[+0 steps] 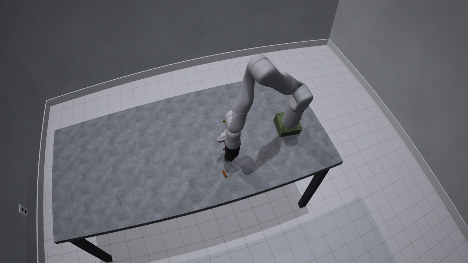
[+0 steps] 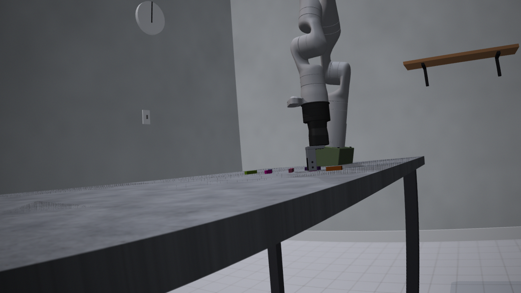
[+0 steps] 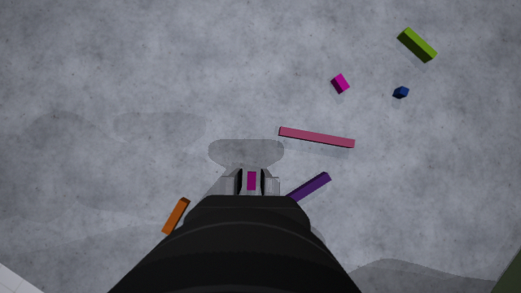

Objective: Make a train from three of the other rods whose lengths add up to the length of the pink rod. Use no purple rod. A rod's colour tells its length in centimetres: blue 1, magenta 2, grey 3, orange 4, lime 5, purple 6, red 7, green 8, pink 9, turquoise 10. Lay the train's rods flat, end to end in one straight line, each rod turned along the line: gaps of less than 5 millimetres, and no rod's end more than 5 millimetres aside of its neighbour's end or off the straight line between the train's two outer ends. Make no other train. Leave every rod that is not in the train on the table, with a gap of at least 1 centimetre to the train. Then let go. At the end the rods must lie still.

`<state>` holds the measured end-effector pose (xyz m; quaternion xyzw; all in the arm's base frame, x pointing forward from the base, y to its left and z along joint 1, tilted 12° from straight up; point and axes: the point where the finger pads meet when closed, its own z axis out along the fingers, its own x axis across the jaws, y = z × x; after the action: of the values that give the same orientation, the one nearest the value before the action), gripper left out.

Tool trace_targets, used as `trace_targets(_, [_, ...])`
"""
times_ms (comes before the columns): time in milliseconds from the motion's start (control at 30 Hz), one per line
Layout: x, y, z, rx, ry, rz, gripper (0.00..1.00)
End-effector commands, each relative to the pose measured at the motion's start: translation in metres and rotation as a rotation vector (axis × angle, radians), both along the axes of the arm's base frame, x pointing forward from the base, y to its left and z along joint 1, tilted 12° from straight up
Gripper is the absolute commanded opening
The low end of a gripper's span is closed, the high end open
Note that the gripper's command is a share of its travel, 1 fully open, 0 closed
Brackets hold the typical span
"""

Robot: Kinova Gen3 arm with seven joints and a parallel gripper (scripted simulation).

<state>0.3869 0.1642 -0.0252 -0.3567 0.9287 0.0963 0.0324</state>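
Observation:
My gripper (image 3: pixel 251 177) is down at the table top, fingers open on either side of a short magenta rod (image 3: pixel 251 181) that lies between them with a small gap on each side. The gripper also shows in the overhead view (image 1: pixel 227 160) and the side view (image 2: pixel 312 168). The pink rod (image 3: pixel 317 137) lies flat just beyond the fingers. A purple rod (image 3: pixel 309 186) lies close on the right and an orange rod (image 3: pixel 176 216) on the left. A second magenta rod (image 3: pixel 339 83), a blue cube (image 3: pixel 400 92) and a lime rod (image 3: pixel 417 45) lie farther off.
The arm's green base block (image 1: pixel 287 128) stands behind the gripper near the table's right end. The near table edge runs a little past the orange rod (image 1: pixel 224 174). A wooden shelf (image 2: pixel 460 56) hangs on the far wall.

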Motion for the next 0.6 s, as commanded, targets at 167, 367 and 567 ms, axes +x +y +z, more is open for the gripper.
trace_targets(167, [0.0005, 0.0013, -0.0002, 0.003, -0.003, -0.008, 0.24])
trace_targets(367, [0.0005, 0.0013, -0.0002, 0.003, -0.003, -0.008, 0.24])
trace_targets(567, [0.0005, 0.0013, -0.0002, 0.003, -0.003, -0.008, 0.24])
